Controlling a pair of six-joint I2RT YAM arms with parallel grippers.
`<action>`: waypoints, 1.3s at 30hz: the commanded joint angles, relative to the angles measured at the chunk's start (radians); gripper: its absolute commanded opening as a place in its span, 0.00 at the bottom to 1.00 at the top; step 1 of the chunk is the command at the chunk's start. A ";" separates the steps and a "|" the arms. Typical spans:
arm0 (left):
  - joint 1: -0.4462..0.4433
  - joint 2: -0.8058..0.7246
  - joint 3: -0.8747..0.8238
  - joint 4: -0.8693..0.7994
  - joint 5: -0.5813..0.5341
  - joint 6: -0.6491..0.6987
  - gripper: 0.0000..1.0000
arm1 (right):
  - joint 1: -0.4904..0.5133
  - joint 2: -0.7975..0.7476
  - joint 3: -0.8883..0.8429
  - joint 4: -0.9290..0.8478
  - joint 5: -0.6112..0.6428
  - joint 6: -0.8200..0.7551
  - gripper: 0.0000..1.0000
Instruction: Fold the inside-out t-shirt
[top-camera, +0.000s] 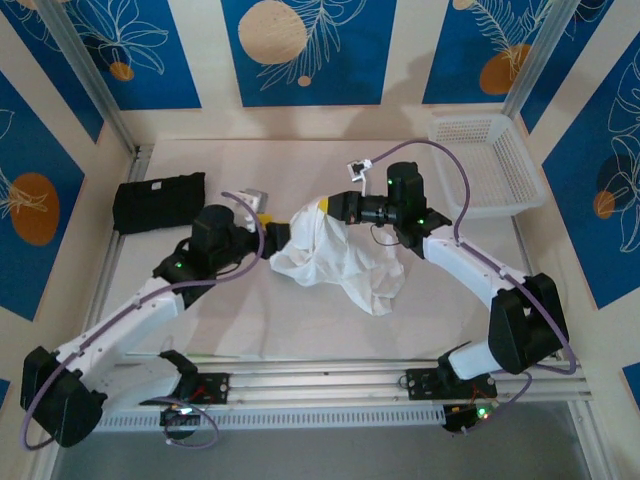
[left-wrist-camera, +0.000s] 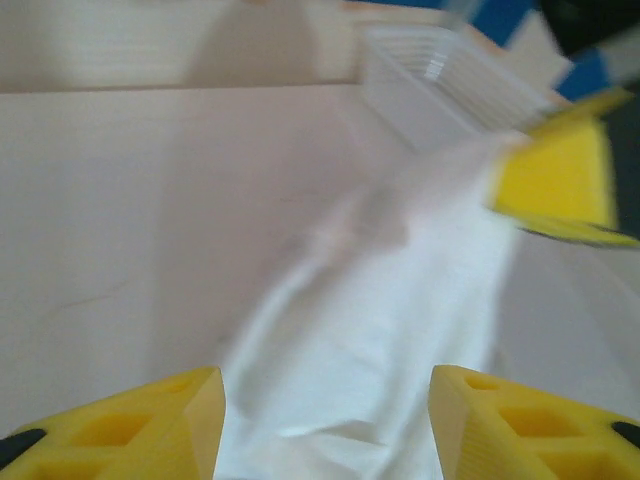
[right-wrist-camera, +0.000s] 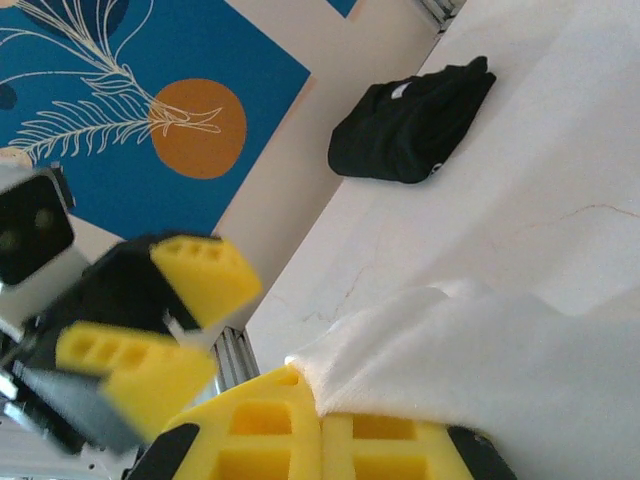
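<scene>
The inside-out t-shirt (top-camera: 345, 262) is a crumpled white heap in the middle of the table. My right gripper (top-camera: 320, 207) is shut on its upper left edge and holds that edge lifted. In the right wrist view the yellow pads (right-wrist-camera: 260, 430) pinch the cloth's hem (right-wrist-camera: 340, 375). My left gripper (top-camera: 267, 226) is just left of that corner, jaws apart and holding nothing. In the left wrist view its gripper (left-wrist-camera: 327, 400) is open, with the shirt (left-wrist-camera: 400, 300) stretching away beyond it toward the right gripper's fingers (left-wrist-camera: 555, 180).
A folded black garment (top-camera: 158, 202) lies at the table's far left, seen too in the right wrist view (right-wrist-camera: 410, 120). A white plastic basket (top-camera: 485, 165) stands at the far right corner. Bare table lies in front of the shirt.
</scene>
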 joint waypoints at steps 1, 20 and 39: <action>-0.046 0.091 -0.007 0.091 0.152 -0.020 0.52 | -0.007 0.003 0.037 -0.002 -0.035 0.014 0.00; -0.029 0.220 0.064 0.144 0.207 -0.013 0.00 | -0.027 -0.007 0.151 -0.281 0.083 -0.247 0.00; 0.043 0.038 -0.030 0.533 0.404 -0.343 0.00 | 0.032 -0.191 0.122 -0.543 0.326 -0.512 0.35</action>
